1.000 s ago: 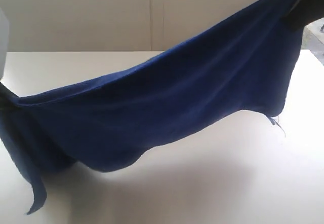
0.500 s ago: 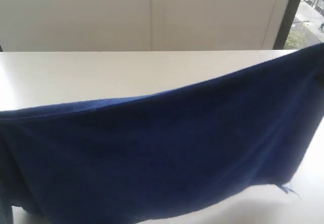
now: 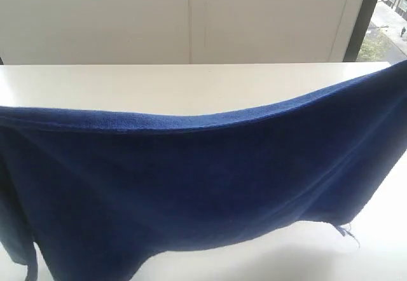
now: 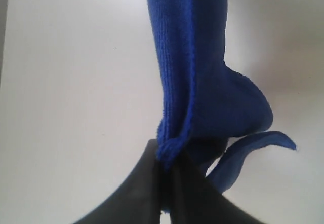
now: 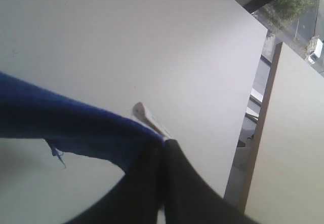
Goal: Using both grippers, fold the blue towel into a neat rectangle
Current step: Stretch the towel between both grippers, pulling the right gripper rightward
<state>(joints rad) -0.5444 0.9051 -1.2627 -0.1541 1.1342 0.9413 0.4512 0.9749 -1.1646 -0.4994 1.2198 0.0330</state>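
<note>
The blue towel (image 3: 191, 185) hangs stretched in the air across the whole exterior view, its top hem sagging in the middle and its lower edge above the white table (image 3: 191, 84). A loose thread (image 3: 346, 232) dangles at its lower right corner. Neither gripper shows in the exterior view. In the left wrist view my left gripper (image 4: 166, 155) is shut on a bunched corner of the blue towel (image 4: 197, 72), which hangs away from the fingers. In the right wrist view my right gripper (image 5: 163, 144) is shut on the other end of the blue towel (image 5: 61, 120), with a white label (image 5: 148, 116) sticking out beside the fingertips.
The white table (image 5: 152, 46) ends at an edge on the right side of the exterior view, with a dark window frame (image 3: 362, 20) and the outdoors beyond it. A pale wall (image 3: 127, 14) stands behind the table.
The towel has come nearer the camera and lower in view. Its left end has risen, so the top hem runs more level. The dark arm end at upper right has gone from view.
</note>
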